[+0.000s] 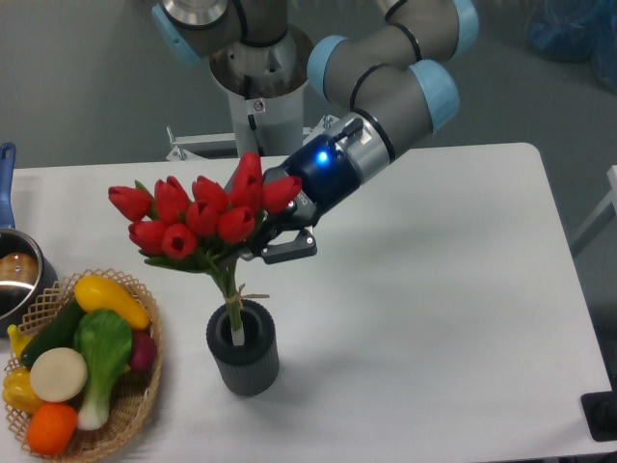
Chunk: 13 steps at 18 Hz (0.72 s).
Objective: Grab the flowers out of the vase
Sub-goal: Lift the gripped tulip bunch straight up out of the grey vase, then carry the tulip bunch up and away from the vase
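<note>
The flowers [198,220], a bunch of red tulip buds with green leaves, hang above the vase [243,349]. Their stems slant down and the stem ends still reach into the vase's mouth. The vase is a small dark grey ribbed cylinder standing upright on the white table. My gripper [267,241] comes in from the right and is shut on the flowers just under the buds. The buds hide part of its fingers.
A woven wicker basket [135,405] with toy vegetables and fruit stands at the front left, close to the vase. A steel pot with a blue handle [12,260] sits at the left edge. The robot's base column [258,92] rises behind the table.
</note>
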Motion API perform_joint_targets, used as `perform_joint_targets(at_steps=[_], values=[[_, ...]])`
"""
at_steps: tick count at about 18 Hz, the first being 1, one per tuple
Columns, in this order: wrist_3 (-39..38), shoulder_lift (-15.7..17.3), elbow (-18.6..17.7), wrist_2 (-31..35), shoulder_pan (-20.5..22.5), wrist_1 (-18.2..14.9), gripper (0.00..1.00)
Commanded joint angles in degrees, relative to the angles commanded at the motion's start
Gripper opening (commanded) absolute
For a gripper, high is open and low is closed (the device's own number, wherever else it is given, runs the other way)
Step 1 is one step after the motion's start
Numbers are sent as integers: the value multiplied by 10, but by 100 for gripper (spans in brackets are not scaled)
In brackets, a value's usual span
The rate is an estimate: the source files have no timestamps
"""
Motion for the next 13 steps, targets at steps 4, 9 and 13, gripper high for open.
perform_joint_targets(at_steps=[4,9,13], values=[[-60,30,2,7,1,-3,10],[-126,50,16,51,9,-4,10],[-150,48,36,137,31,-4,10]])
